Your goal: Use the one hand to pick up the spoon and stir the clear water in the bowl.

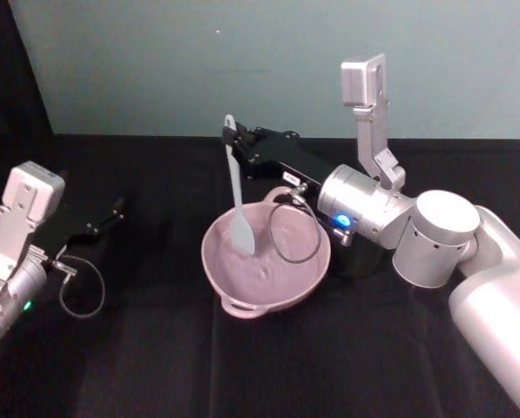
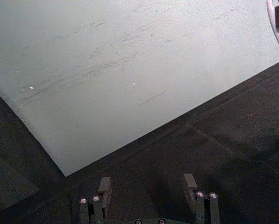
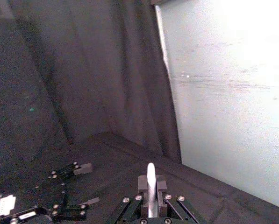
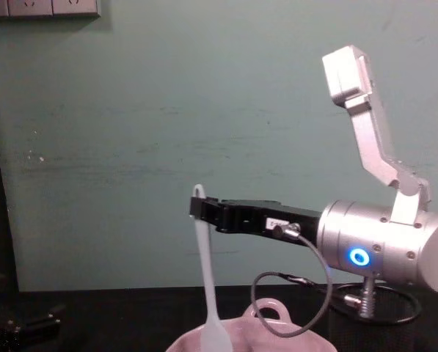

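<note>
Left edge, head view: left gripper (image 1: 116, 209) idle over black table (image 1: 155, 366), well apart from bowl (image 1: 299, 283); fingers spread, nothing between.

Centre: spoon (image 1: 236, 196) hangs near upright, blade inside bowl at lower centre. Right gripper (image 1: 233, 139), upper centre, pinches handle top.

To stir well:
- hold handle near vertical
- circle slowly inside rim
- blade low, clear of wall and dangling cable (image 1: 290, 235)

Water surface hard to make out; blade depth unclear. Chest view cuts bowl at bottom edge.
</note>
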Controlling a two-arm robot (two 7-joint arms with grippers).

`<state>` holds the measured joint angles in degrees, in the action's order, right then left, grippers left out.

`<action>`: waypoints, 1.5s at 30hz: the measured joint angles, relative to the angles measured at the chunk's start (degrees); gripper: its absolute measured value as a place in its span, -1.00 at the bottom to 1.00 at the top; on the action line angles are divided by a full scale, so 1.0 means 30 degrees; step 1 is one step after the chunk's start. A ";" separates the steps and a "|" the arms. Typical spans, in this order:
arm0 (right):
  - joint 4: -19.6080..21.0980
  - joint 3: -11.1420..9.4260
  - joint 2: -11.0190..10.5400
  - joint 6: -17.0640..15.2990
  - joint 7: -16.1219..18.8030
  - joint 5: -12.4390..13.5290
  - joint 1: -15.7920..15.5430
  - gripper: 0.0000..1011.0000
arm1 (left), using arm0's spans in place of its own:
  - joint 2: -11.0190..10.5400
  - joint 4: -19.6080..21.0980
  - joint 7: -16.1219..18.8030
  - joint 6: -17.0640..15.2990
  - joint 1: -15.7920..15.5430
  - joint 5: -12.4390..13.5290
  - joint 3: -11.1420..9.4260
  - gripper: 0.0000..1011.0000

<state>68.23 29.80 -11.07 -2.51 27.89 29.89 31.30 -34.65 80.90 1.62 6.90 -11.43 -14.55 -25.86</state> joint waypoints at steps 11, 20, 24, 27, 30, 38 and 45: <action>0.1622 -0.1316 -0.1343 -0.0098 -0.0916 0.0097 -0.1346 -0.78 | 0.0001 0.0000 -0.0001 0.0001 -0.0001 -0.0001 0.0000 1.00; 0.4000 -0.1754 -0.2465 -0.0614 -0.1353 0.0084 -0.2858 -0.78 | 0.0001 0.0000 0.0000 0.0000 -0.0001 0.0000 0.0000 1.00; 0.4841 -0.1611 -0.2666 -0.0773 -0.1409 -0.0017 -0.3343 -0.78 | 0.0001 0.0001 0.0000 0.0001 -0.0001 0.0000 0.0000 1.00; 0.5120 -0.1377 -0.2625 -0.0866 -0.1329 -0.0052 -0.3466 -0.78 | 0.0001 0.0000 0.0000 0.0001 -0.0001 0.0000 0.0001 1.00; 0.5136 -0.1046 -0.2398 -0.0906 -0.1140 -0.0053 -0.3459 -0.78 | 0.0001 0.0000 0.0000 0.0000 -0.0001 0.0000 0.0000 1.00; 0.3995 -0.0184 -0.1351 -0.0733 -0.0640 -0.0118 -0.2580 -0.78 | 0.0001 0.0000 -0.0001 0.0000 -0.0001 0.0000 -0.0001 1.00; 0.2423 0.0135 -0.0400 -0.0238 -0.0375 -0.0129 -0.1584 -0.78 | 0.0001 0.0000 0.0000 0.0001 -0.0002 -0.0001 -0.0001 1.00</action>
<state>75.50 30.21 -12.27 -3.22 26.77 29.51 26.55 -34.64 80.90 1.62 6.91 -11.43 -14.55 -25.87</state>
